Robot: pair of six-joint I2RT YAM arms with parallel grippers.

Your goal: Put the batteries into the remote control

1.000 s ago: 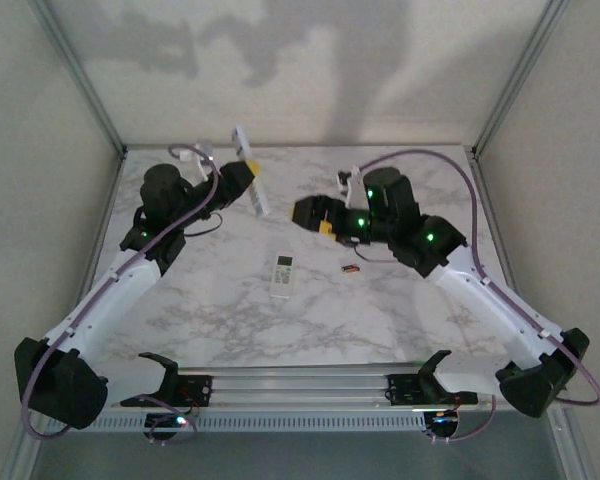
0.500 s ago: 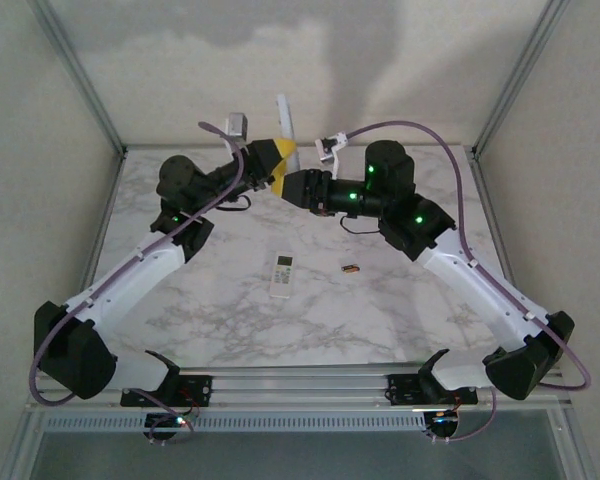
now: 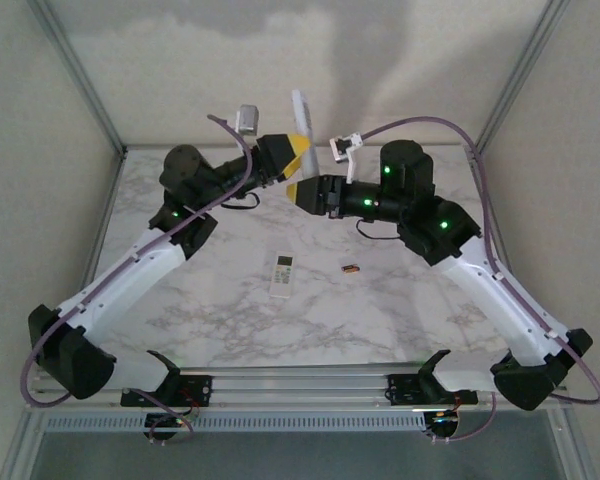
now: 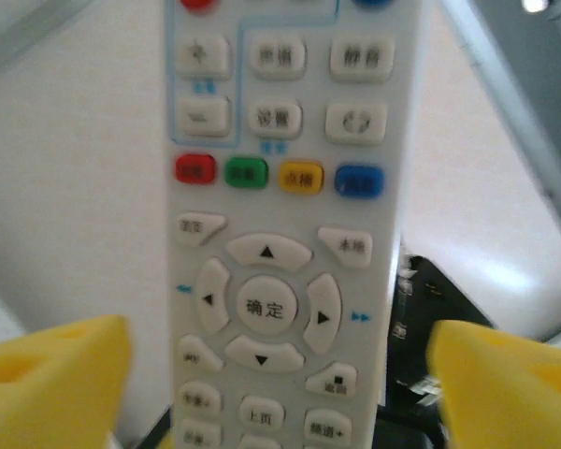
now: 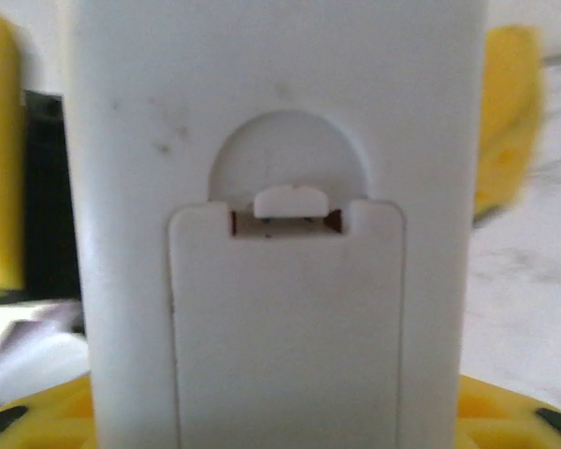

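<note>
Our right claw (image 5: 280,412) clamps the remote control (image 5: 280,112) upright, its battery cover (image 5: 285,327) bared for opening; our left claw (image 4: 280,374) gapes apart.

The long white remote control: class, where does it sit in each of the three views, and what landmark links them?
Top external: the remote control stands top centre, where both arms meet.
Left wrist: centre, buttons facing.
Right wrist: centre, battery cover facing.
Shared landmark: yellow pads beside it.
</note>
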